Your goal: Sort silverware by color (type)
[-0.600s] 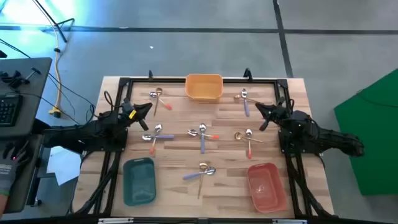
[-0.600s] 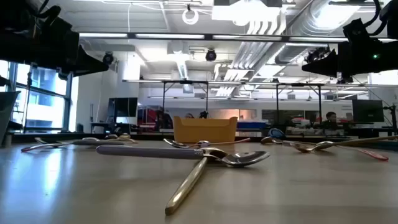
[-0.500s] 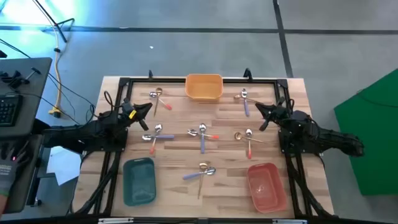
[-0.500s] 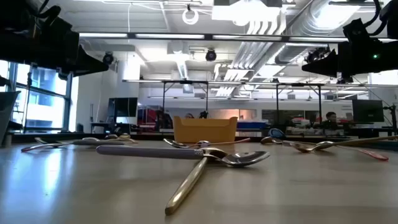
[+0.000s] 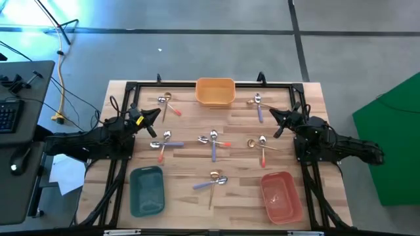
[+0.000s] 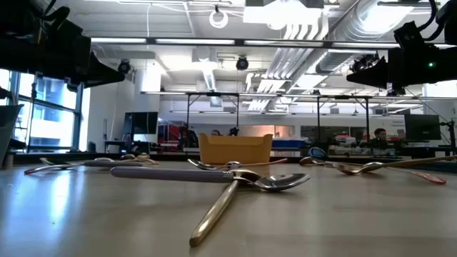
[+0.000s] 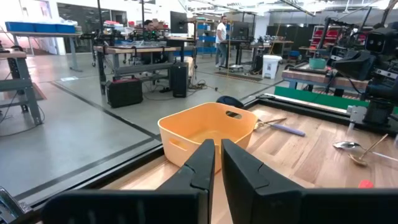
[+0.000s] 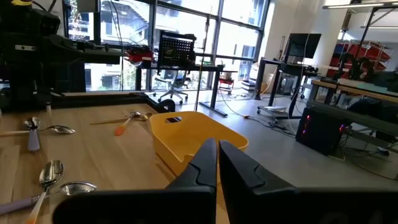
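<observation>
A: Where is each arm, taking the orange tray (image 5: pixel 215 92) as the marker?

B: That tray sits at the middle of the far edge of the table (image 5: pixel 190 196). The left gripper (image 5: pixel 156 113) hangs to its left and a little nearer, above the boards, holding nothing. The right gripper (image 5: pixel 273 115) mirrors it on the tray's right, also empty.

A: And the jaws?

B: From the left wrist, the two dark fingers (image 7: pixel 198 163) stand nearly together, only a thin slit between them, with the tray just beyond. From the right wrist it is the same: fingers (image 8: pixel 200 163) almost touching, nothing between.

A: Where are the spoons?

B: In loose clusters on the wood. Left of the tray, beside the left gripper, lies a small group (image 5: pixel 167 102) with an orange-red handle showing. Right of the tray, another group (image 5: pixel 257 105) with a lavender handle. Nearer than the tray, a row of three clusters: one (image 5: pixel 164 140) to the left, one (image 5: pixel 213 141) straight out from it, one (image 5: pixel 260 145) to the right. Nearest of all, straight out from the tray, a gold spoon crosses a lavender-handled one (image 5: pixel 214 180).

A: The other trays?

B: The teal tray (image 5: pixel 146 191) and pink tray (image 5: pixel 282 196) sit at the near corners, left and right of that last pair. Neither shows any spoon inside.
</observation>
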